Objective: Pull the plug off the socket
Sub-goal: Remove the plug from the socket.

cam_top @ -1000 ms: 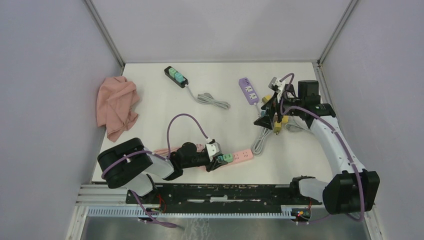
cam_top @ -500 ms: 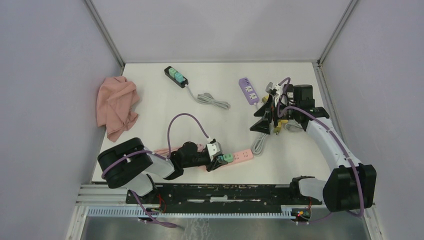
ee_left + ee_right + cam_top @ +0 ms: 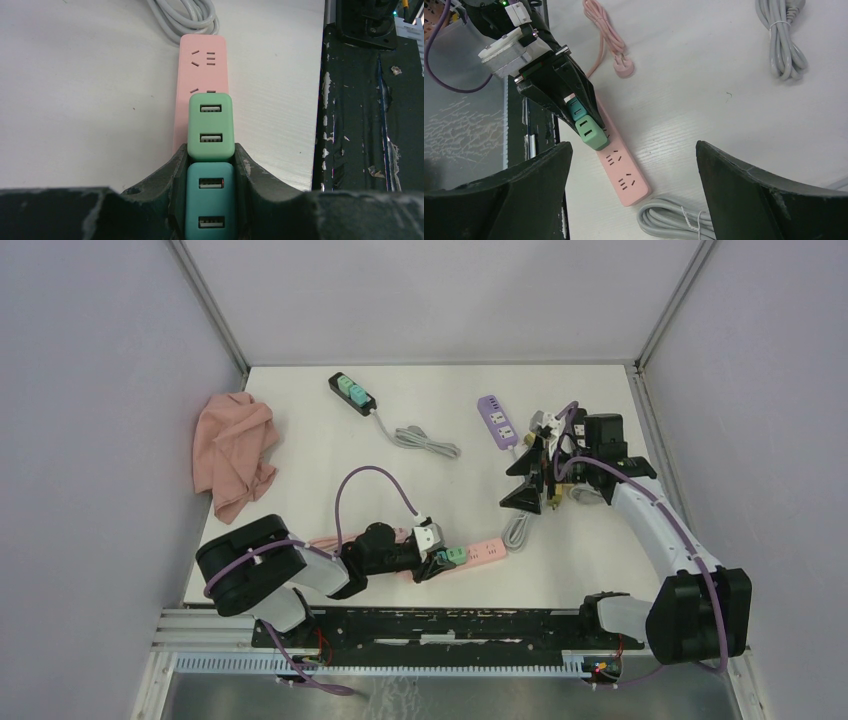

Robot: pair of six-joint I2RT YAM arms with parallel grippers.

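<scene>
A pink socket strip (image 3: 482, 551) (image 3: 202, 60) (image 3: 624, 172) lies near the table's front edge. Two USB plugs stand end to end on it, one light green (image 3: 455, 556) (image 3: 210, 132) (image 3: 591, 132) and one teal (image 3: 210, 200) (image 3: 575, 107). My left gripper (image 3: 437, 562) (image 3: 210, 154) is shut on the teal plug, one finger on each side. Its fingertips reach the near end of the green plug. My right gripper (image 3: 524, 480) (image 3: 632, 146) hangs open above the table, back and to the right of the strip, holding nothing.
A coiled grey cable (image 3: 518, 530) (image 3: 674, 220) lies just past the strip's free end. The pink cord and its plug (image 3: 624, 67) trail left. A purple strip (image 3: 497, 421), a black strip (image 3: 352, 393) with a grey cord (image 3: 425, 438), and a pink cloth (image 3: 235, 450) lie farther back.
My right gripper has moved a little to the left and toward the front, still open. The left gripper has stayed shut on the teal plug without moving.
</scene>
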